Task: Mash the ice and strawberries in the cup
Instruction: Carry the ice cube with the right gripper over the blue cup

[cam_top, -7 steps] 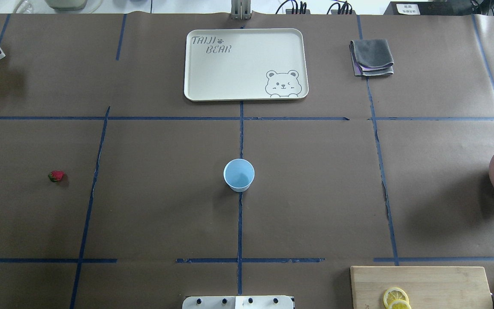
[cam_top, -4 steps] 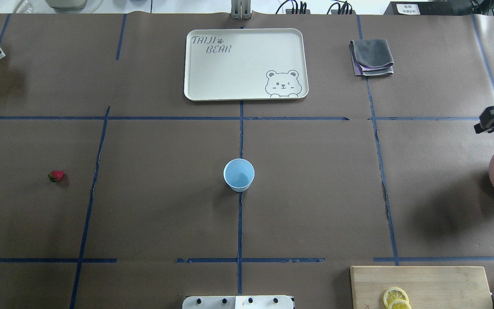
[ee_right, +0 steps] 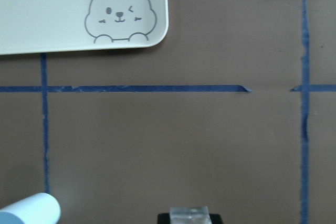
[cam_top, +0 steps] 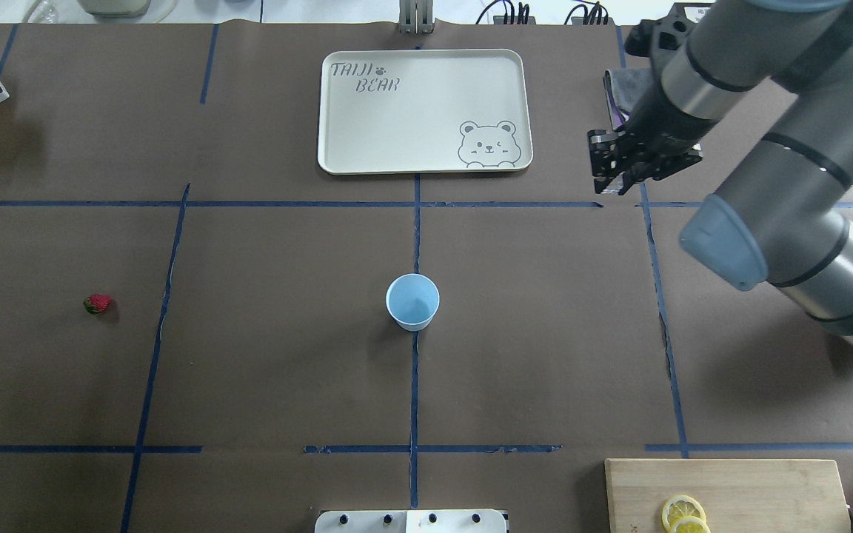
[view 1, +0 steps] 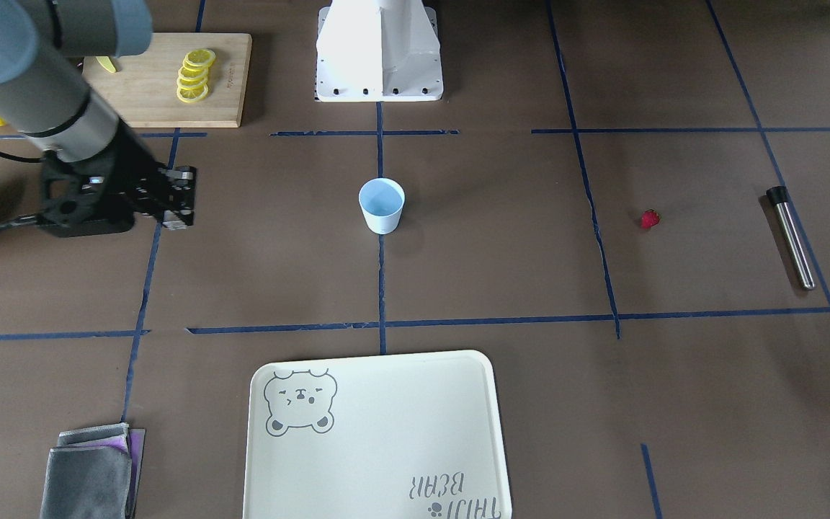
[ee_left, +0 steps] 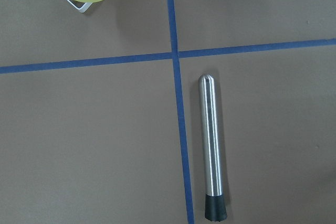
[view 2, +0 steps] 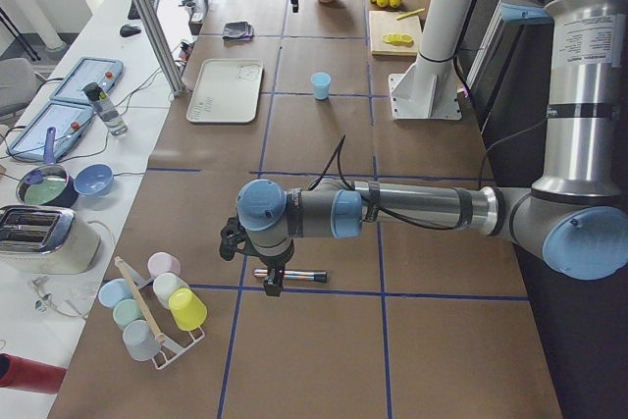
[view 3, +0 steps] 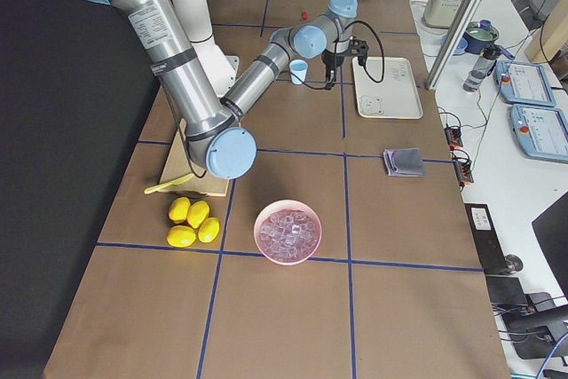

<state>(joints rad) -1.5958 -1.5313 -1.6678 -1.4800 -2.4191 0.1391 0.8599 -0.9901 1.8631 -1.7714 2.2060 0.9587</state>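
Right pincer (cam_top: 614,180), above the right half of the desk (cam_top: 263,370), pinches an ice cube (ee_right: 189,214); I see the cup (cam_top: 412,301) mid-desk, strawberry (cam_top: 98,303) toward its left edge. Left pincer (view 2: 272,282): wide open.

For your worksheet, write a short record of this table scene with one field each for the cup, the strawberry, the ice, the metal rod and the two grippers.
cup: pale blue cup, upright, empty, mid-table
strawberry: one strawberry lying on the table on the robot's left, apart from the cup
ice: one ice cube held in the right gripper; more in the pink bowl
metal rod: metal rod lying flat
right gripper: right gripper shut on the ice cube, near the tray
left gripper: left gripper above the metal rod; open
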